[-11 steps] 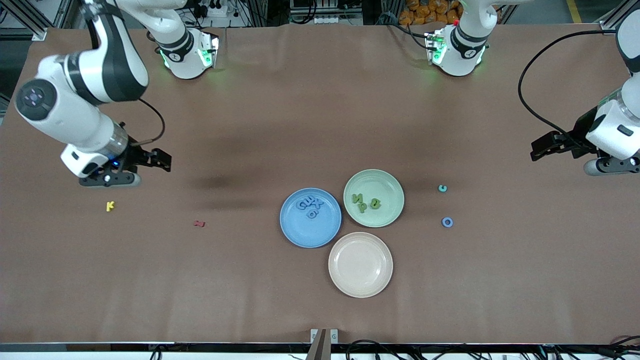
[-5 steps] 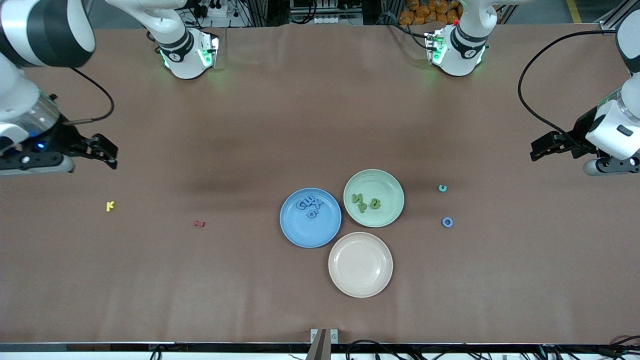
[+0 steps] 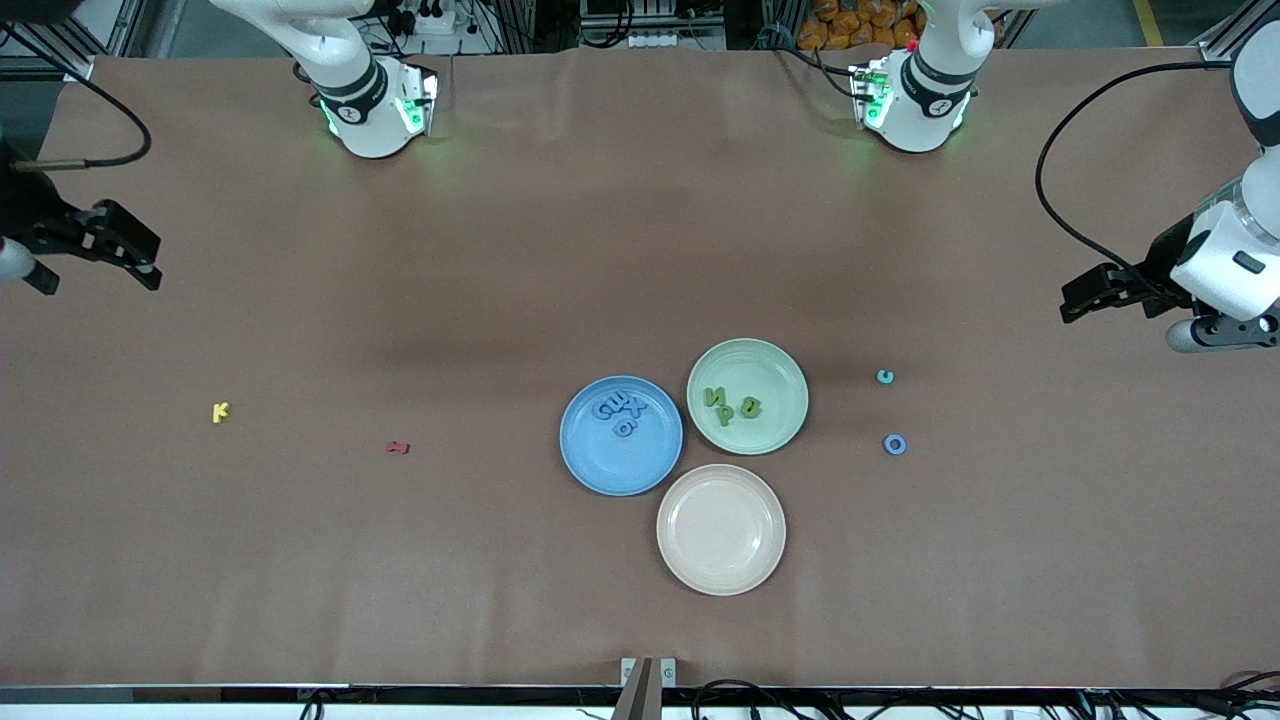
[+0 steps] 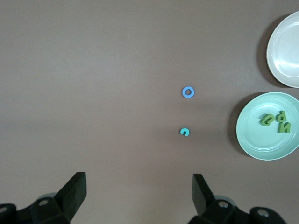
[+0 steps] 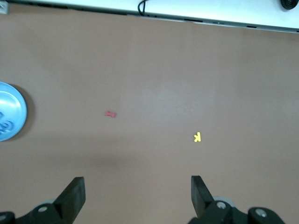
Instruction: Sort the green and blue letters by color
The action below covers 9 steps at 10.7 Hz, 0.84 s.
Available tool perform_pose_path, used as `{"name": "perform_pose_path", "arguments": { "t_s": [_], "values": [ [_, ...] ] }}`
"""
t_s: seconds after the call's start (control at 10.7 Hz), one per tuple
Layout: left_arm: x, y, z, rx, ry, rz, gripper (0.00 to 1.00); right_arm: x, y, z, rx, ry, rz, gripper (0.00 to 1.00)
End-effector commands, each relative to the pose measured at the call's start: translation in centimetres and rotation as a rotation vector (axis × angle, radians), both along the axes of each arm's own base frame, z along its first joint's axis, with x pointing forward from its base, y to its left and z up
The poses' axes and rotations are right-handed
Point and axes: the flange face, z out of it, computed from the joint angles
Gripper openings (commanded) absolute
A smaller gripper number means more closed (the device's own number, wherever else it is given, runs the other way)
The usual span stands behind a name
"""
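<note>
The left tool (image 3: 1075,297) hangs in the air over the desk (image 3: 500,250) near the edge at the left arm's end. Its two fingers (image 4: 74,189) are spread wide and hold nothing. The right tool (image 3: 140,262) hangs over the edge at the right arm's end, fingers wide apart too, holding nothing.

The blue letters (image 3: 620,410) lie bunched in the blue plate (image 3: 600,465), flat, near the rim that is farther from the front camera. The green letters (image 3: 730,405) lie flat in the middle of the green plate (image 3: 770,430), which touches the blue plate. They are small and chunky, and I cannot tell which way each one points.

A blue ring (image 3: 895,444) and a small teal C (image 3: 885,377) lie on the bare desk toward the left arm's end. A cream plate (image 3: 700,570) sits nearer the front edge. A yellow K (image 3: 221,411) and a red letter (image 3: 399,447) lie toward the right arm's end.
</note>
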Motion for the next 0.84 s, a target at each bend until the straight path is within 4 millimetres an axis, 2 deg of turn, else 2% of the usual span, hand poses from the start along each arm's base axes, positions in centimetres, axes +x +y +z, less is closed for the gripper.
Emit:
{"name": "perform_pose_path", "arguments": {
  "t_s": [0.0,0.19,0.28,0.38,0.56,0.75],
  "values": [
    [0.0,0.1,0.4,-0.012,-0.012,-0.023,1.0,-0.1,-1.5,1.5,0.081,-0.013,-0.032,1.0],
    [0.0,0.2,0.4,-0.012,-0.012,-0.02,1.0,-0.3,-2.5,1.7,0.085,-0.004,-0.056,1.0],
    [0.0,0.1,0.4,-0.012,-0.014,-0.023,1.0,-0.9,-2.9,1.1,0.089,0.054,-0.077,1.0],
    [0.1,-0.1,0.4,-0.012,-0.014,-0.026,1.0,-1.3,-2.8,0.7,0.09,0.101,-0.079,1.0],
    [0.1,0.0,0.3,-0.012,-0.012,-0.025,1.0,-1.4,-2.7,1.4,0.087,0.092,-0.074,1.0],
    [0.1,0.2,0.5,-0.012,-0.015,-0.022,1.0,-1.3,-2.3,1.2,0.081,0.095,-0.067,1.0]
  ]
}}
